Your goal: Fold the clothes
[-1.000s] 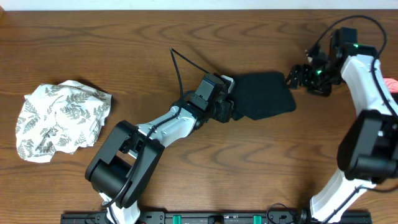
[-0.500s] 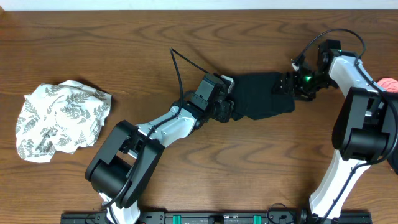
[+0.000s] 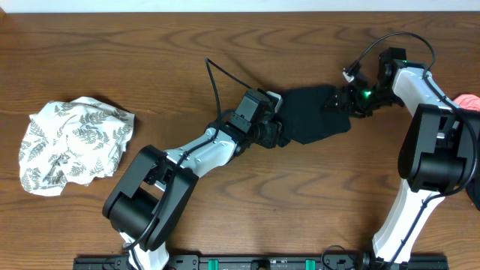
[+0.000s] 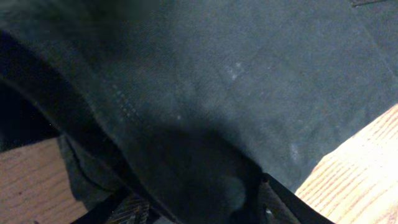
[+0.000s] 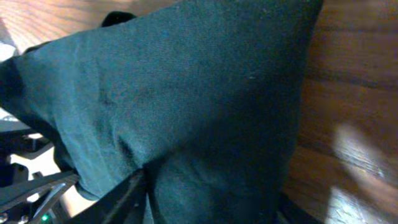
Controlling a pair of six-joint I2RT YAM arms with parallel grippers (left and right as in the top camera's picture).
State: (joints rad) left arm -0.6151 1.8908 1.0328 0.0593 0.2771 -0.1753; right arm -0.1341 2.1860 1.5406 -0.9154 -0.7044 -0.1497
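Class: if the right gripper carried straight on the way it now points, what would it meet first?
The dark cloth. The right gripper points left at the cloth's right edge and seems to be in contact with it, though depth is unclear from overhead.

In the left wrist view the dark cloth [image 4: 249,81] fills nearly the whole frame, soft and out of focus. It lies at the left hand [image 4: 199,208], and only slivers of its fingers [image 4: 132,208] show at the bottom edge; whether they pinch the fabric cannot be told. The right wrist view is much the same: the cloth lies at the right hand [image 5: 211,202], its grip unreadable. Overhead, a pink thing [image 3: 471,101] at the right edge of the worktop [image 3: 150,60] is cut off and unidentifiable.
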